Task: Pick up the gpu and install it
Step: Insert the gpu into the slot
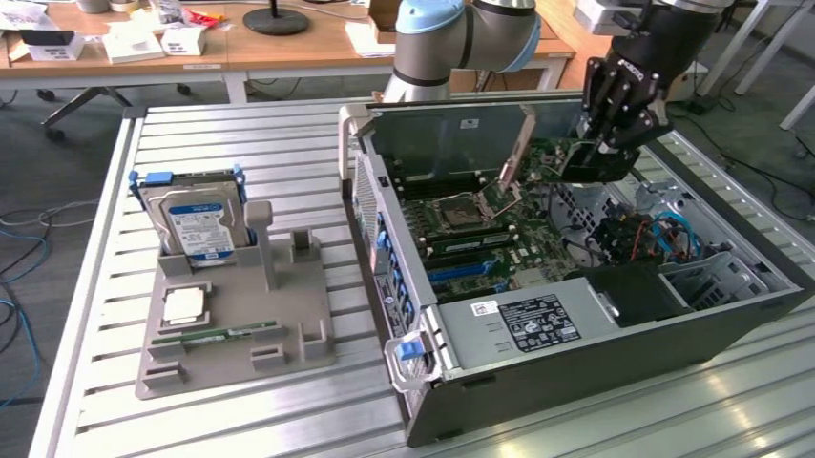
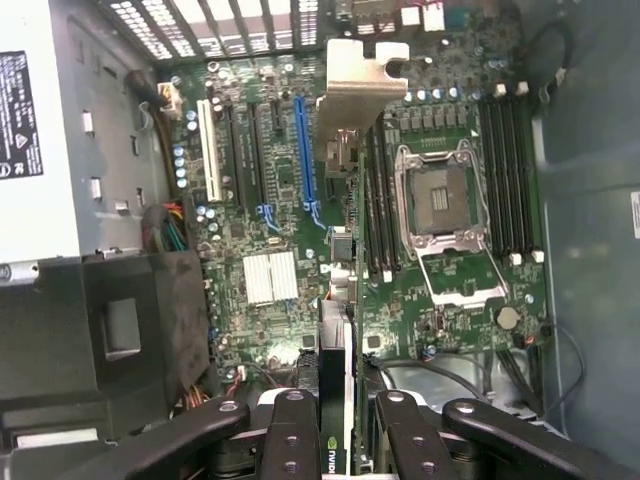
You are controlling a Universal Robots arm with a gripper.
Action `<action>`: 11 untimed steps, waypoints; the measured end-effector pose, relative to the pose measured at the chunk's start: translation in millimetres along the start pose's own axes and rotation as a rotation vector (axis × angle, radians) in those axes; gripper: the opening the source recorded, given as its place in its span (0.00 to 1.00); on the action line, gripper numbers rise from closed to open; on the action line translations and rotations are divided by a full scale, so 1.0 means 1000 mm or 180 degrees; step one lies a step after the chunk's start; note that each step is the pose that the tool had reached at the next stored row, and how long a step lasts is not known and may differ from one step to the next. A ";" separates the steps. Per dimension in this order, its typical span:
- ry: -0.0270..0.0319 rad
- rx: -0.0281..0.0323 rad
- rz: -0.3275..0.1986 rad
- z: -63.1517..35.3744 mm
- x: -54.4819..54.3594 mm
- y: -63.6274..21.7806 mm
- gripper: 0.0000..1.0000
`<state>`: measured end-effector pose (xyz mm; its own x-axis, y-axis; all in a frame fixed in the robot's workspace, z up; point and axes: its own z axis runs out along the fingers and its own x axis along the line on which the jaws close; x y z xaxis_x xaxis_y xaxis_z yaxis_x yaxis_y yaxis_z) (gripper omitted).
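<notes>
Gripper (image 2: 345, 405) fingers (image 2: 290, 430) are clamping the graphics card (image 2: 338, 350) edge-on, holding it over the motherboard (image 2: 250, 200) inside the open computer case (image 1: 612, 363).

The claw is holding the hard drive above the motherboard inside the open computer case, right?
Not quite: the claw holds the graphics card, as the wrist view shows. It does hang above the motherboard inside the open case.
</notes>
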<state>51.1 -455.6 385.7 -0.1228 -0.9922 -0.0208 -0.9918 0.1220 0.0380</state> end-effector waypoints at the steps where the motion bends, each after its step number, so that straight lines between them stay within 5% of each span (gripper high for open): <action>1: 0.0001 -0.0001 -0.0032 0.0000 0.000 0.0000 0.27; 11: 0.0012 -0.0006 -0.0272 0.0002 0.000 0.0000 0.27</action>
<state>51.1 -455.5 385.5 -0.0374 -0.9991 -0.0203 -0.9986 0.0366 0.0380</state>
